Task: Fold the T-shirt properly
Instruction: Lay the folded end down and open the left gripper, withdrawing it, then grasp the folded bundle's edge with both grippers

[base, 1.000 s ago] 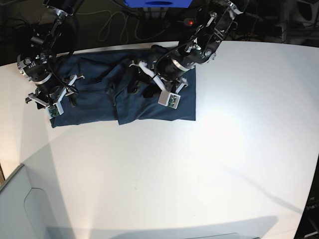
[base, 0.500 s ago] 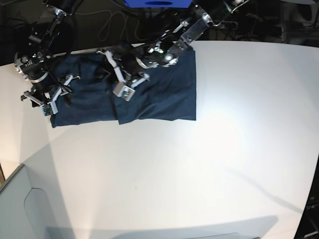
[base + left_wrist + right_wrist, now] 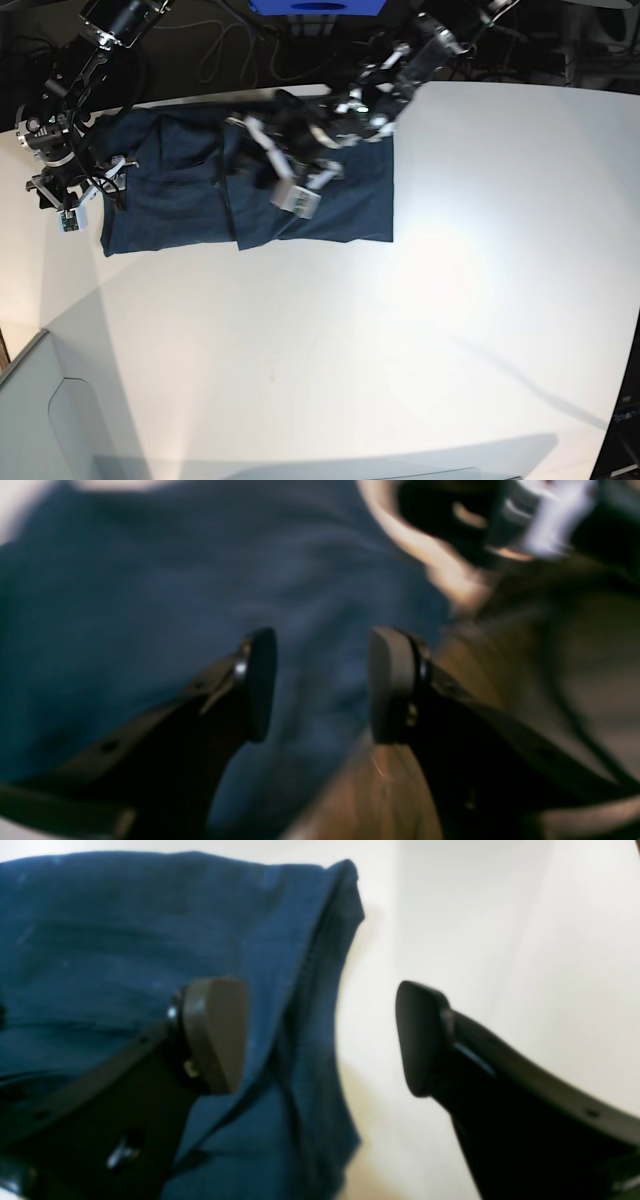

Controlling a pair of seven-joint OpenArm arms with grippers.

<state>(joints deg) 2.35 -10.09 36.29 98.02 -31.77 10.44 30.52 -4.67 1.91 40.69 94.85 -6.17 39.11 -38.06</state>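
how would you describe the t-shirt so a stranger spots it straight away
Look at the far edge of the white table, between the two robot arms. The T-shirt lies there as a dark navy, partly folded rectangle. It is the only cloth on the table.

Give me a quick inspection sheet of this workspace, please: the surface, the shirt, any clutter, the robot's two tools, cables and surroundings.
Surface: white table, bare apart from the garment.
Job's things: dark navy T-shirt lying at the table's far edge, partly folded with overlapping layers and wrinkles.
Clutter: nothing seen on the table.
Grippers: left tool open above the shirt's middle, nothing between its jaws; view blurred. Right tool open at the shirt's edge, one finger over cloth, the other over bare table; holding nothing.
Cables: loose cables behind the table.
Surroundings: dark background, blue box at the back, pale panel at the near corner.
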